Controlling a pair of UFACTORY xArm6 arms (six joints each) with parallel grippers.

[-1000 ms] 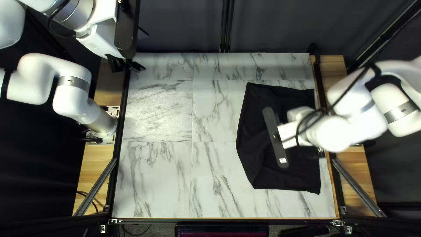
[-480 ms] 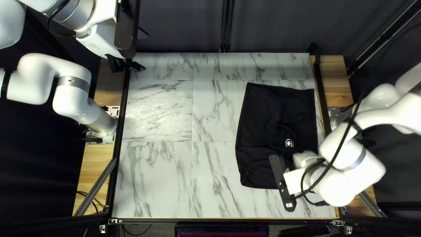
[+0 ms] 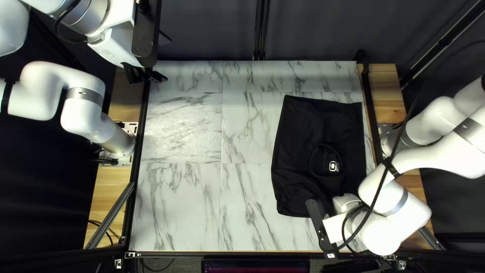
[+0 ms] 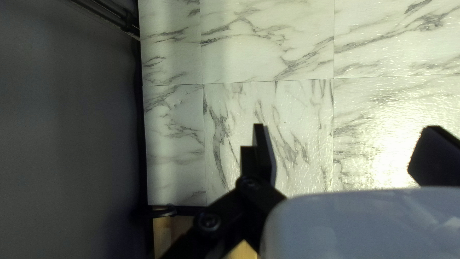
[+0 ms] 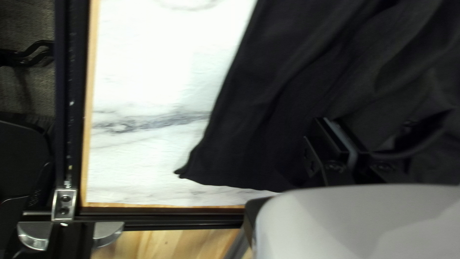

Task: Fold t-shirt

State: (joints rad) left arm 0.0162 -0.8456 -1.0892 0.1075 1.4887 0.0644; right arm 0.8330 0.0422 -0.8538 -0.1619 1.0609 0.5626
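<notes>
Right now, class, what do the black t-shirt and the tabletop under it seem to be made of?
The t-shirt looks like soft, matt fabric, perhaps cotton: it lies in loose creases. The tabletop looks marble-like, grey-veined, with straight seams and a glossy glare; real stone or printed covering, I cannot tell.

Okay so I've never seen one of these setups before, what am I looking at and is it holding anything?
This is a two-armed robot. One picture looks down from above the table; the other two come from cameras on the robot's own wrists. On that marbled surface lies a black T-shirt with a small white mark. The left arm ends near the far left corner, its jaws apart with nothing between them. The right arm reaches over the shirt's near edge; its jaws look closed, but I can't tell whether they pinch any cloth.
</notes>
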